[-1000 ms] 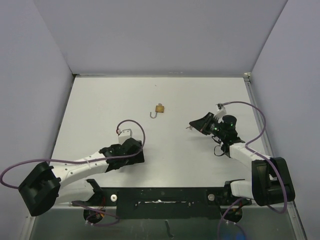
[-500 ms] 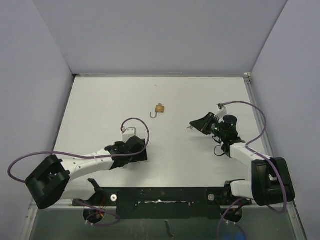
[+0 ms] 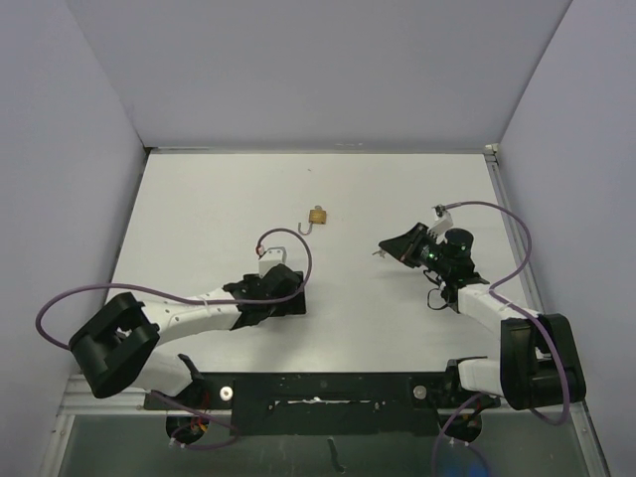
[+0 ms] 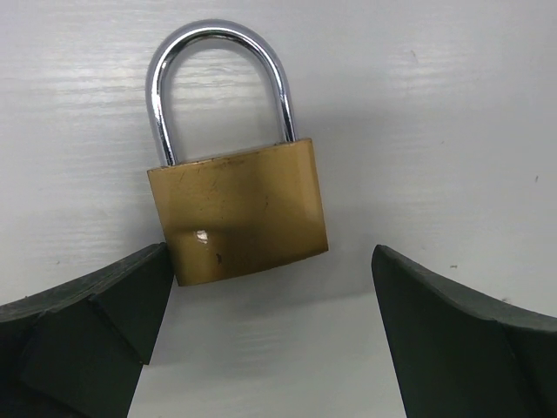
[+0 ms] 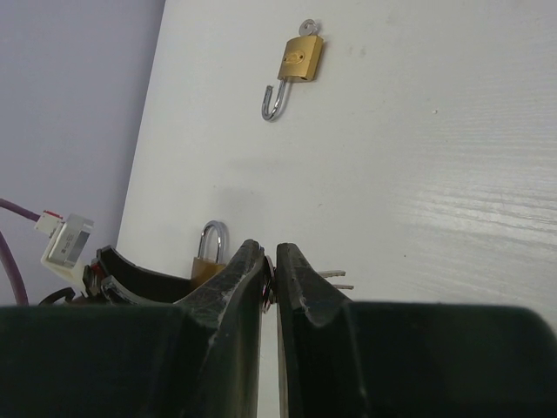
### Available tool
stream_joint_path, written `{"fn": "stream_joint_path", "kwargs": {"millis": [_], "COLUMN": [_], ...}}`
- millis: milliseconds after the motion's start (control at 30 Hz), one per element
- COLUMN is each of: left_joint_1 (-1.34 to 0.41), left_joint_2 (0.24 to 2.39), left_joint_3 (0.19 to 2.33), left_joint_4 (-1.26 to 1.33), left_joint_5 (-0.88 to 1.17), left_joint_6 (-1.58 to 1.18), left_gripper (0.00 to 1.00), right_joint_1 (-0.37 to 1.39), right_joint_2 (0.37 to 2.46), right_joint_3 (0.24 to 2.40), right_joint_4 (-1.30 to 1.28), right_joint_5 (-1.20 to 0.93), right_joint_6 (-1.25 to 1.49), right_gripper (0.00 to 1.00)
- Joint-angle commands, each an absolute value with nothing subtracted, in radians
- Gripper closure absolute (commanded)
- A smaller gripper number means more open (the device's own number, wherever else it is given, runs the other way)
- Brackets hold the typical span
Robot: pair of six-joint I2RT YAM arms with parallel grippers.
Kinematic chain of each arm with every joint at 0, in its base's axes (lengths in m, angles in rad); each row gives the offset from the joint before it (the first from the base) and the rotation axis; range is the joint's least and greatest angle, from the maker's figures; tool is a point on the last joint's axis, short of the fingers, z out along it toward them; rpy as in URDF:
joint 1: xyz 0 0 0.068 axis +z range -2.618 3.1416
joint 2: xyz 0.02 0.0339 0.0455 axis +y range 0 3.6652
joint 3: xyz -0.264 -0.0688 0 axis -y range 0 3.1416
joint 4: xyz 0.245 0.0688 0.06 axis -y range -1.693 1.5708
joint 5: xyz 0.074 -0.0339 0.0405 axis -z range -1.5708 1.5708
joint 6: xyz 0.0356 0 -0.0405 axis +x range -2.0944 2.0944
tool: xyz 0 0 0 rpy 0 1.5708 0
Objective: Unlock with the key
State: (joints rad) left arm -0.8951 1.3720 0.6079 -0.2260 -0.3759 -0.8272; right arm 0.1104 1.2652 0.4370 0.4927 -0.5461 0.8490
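**Status: Key Clamped, Lock Between Open Left Fingers**

**Left gripper** (image 4: 270, 292). The fingers (image 4: 96, 322) are spread wide apart and hold nothing. The lock (image 4: 237, 213) lies flat on the table (image 3: 199, 219) directly ahead of this gripper. The lower part of its brass body sits in the gap between the two fingertips. In the wrist view, the body's lower left corner meets the left-hand fingertip, touching or nearly so. The right-hand fingertip stands clear of the body. The shackle (image 4: 218, 30) is seated in the body and points away from the gripper.

**Right gripper** (image 5: 270, 252). The fingers are pressed together on the key (image 5: 334, 279). Thin metal tips protrude to the right of the fingers, just behind their ends. The lock and the left gripper lie ahead and to the left of these fingertips. An open lock (image 5: 301, 59), its shackle swung out, lies farther ahead, well apart from both grippers.
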Motion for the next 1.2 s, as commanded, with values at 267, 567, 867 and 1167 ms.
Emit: {"fn": "stream_joint_path", "kwargs": {"millis": [267, 567, 867, 1167], "left_joint_1": [-0.963, -0.974, -0.977, -0.977], "left_joint_2": [1.435, 1.481, 1.513, 1.546], "left_joint_3": [0.684, 0.719, 0.746, 0.773], "left_joint_4": [-0.135, -0.103, -0.079, -0.060], "left_joint_5": [-0.320, -0.313, -0.310, -0.303], "left_joint_6": [-0.862, -0.847, -0.838, -0.824], "left_gripper": [0.02, 0.02, 0.02, 0.02], "right_joint_1": [0.101, 0.101, 0.100, 0.094], "right_joint_2": [1.239, 1.237, 1.238, 1.236], "right_joint_3": [0.445, 0.441, 0.441, 0.437], "right_joint_4": [0.541, 0.541, 0.543, 0.542], "right_joint_5": [-0.564, -0.566, -0.569, -0.572], "right_joint_6": [0.844, 0.843, 0.842, 0.842], "right_gripper": [1.00, 1.00, 1.00, 1.00]}}
